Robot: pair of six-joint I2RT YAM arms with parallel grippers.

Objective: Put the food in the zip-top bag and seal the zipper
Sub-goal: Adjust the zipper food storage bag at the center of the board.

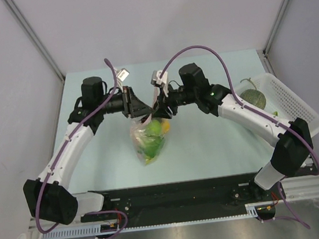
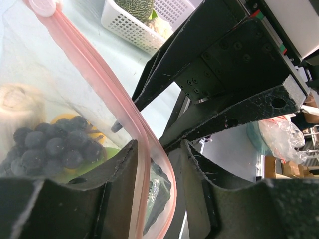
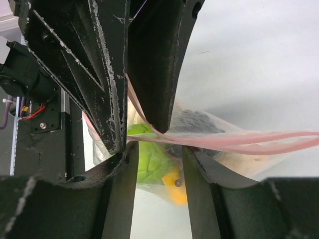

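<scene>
Bag (image 1: 147, 139) long axis near-far, zipper (image 2: 99, 79) end far; L gripper (image 2: 159, 147), R gripper (image 3: 160, 149) both at the zipper.

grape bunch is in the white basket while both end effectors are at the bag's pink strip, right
Not right: the grape bunch is inside the zip-top bag, not the white basket, as the left wrist view shows. The left end effector and right end effector are at the pink strip.

Zip-top bag (image 1: 146, 143) mid-table — grape bunch (image 2: 50, 147), green and orange fruits (image 3: 149, 169) inside; pink-red zipper (image 2: 94, 74) along mouth.
</scene>
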